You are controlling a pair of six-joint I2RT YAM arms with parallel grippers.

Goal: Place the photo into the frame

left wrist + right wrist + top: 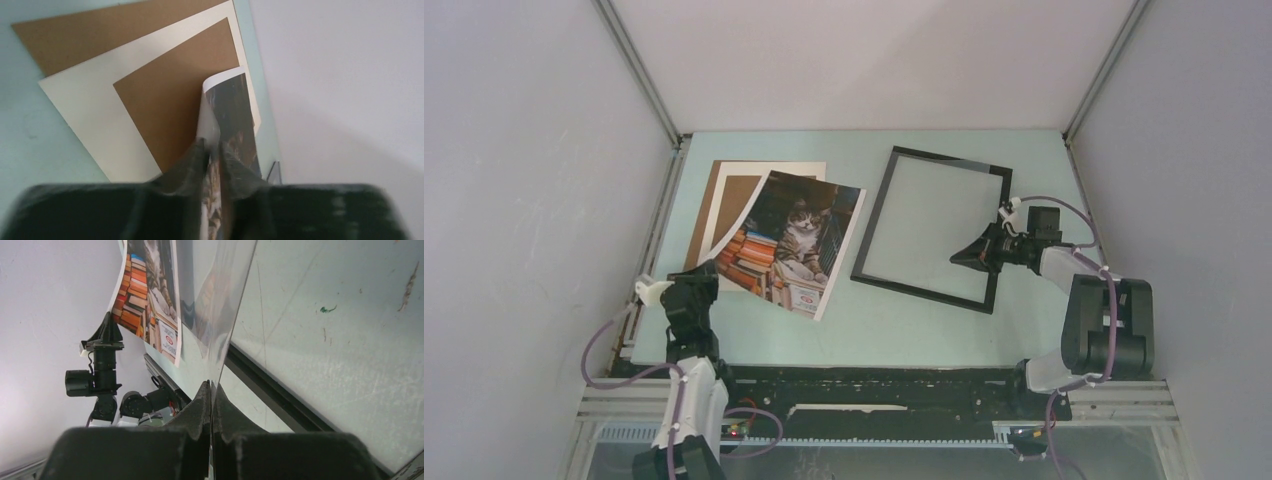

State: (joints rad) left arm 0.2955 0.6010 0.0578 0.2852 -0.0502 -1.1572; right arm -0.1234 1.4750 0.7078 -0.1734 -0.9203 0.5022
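While the photo [799, 235] waits to go across to the frame, the left gripper [214, 146], nearest the viewer at about 7 o'clock on the green table [904, 325], is narrowed onto the photo's near left corner, with the paper standing up between its fingers. That pinch lifts and curls the left edge, likely so the sheet can be carried. The rest of the photo, a tabby cat among stacked books, lies slanted toward the table's centre. At about 3 o'clock the right gripper [210, 390] reaches leftward with its fingers pressed together over the near right part of the black frame [874, 213]. The frame lies at 1 o'clock, near the photo but not touching it. The edge of the clear pane [934, 225] runs straight into those fingertips, probably to steady or raise it. Whether it is truly pinched cannot be told. Farther back at 10 o'clock a white mat [769, 169] lies flat on a brown board [705, 215], both partly under the photo.
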